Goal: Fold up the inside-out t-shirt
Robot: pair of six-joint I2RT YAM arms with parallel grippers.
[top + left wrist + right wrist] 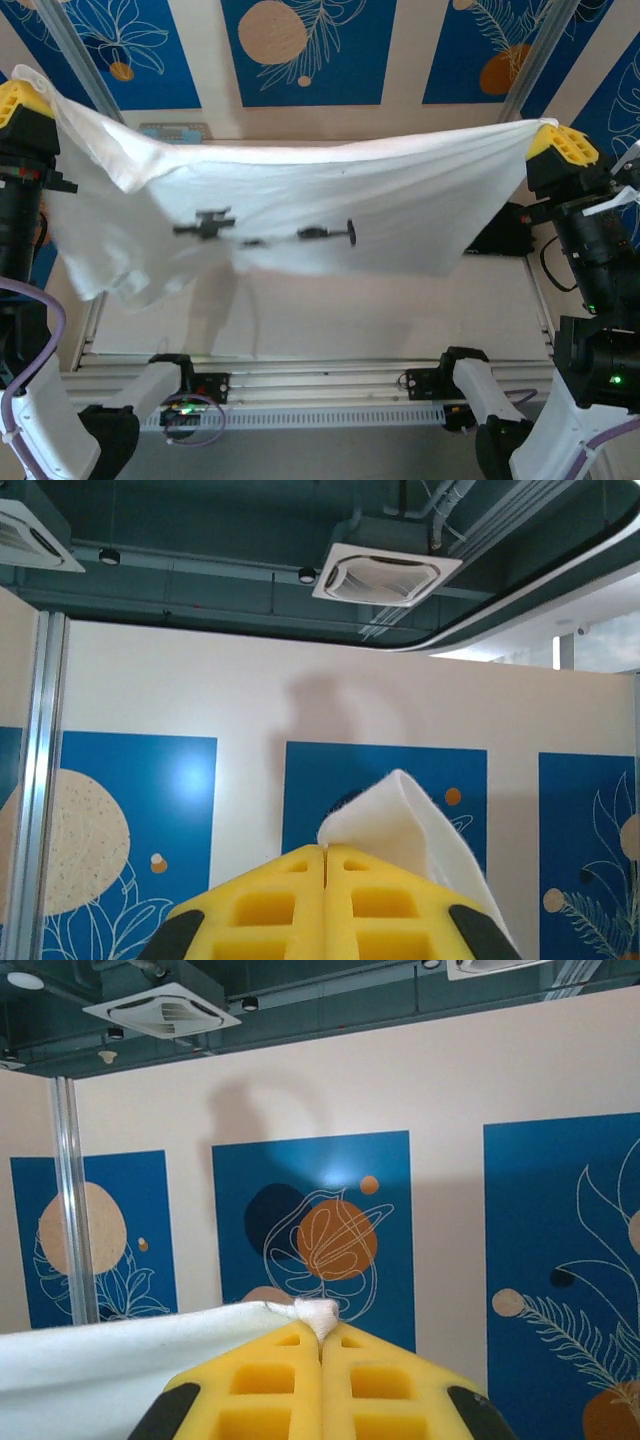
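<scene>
Left jaws pinched tight on one top corner of the inside-out t-shirt (330, 215), yellow pads (265, 905) pressed together, white cloth poking out above them. Right jaws clamped the same way on the other corner (small wad of fabric at the tips). Shirt hangs stretched in the air above the bench (350, 315), its left side sagging lower and bunched. Black garment (500, 235) lies at the bench's right edge.

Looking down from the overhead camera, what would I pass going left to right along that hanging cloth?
left gripper pinching one corner → white t-shirt stretched out in the air → right gripper pinching the other corner
</scene>
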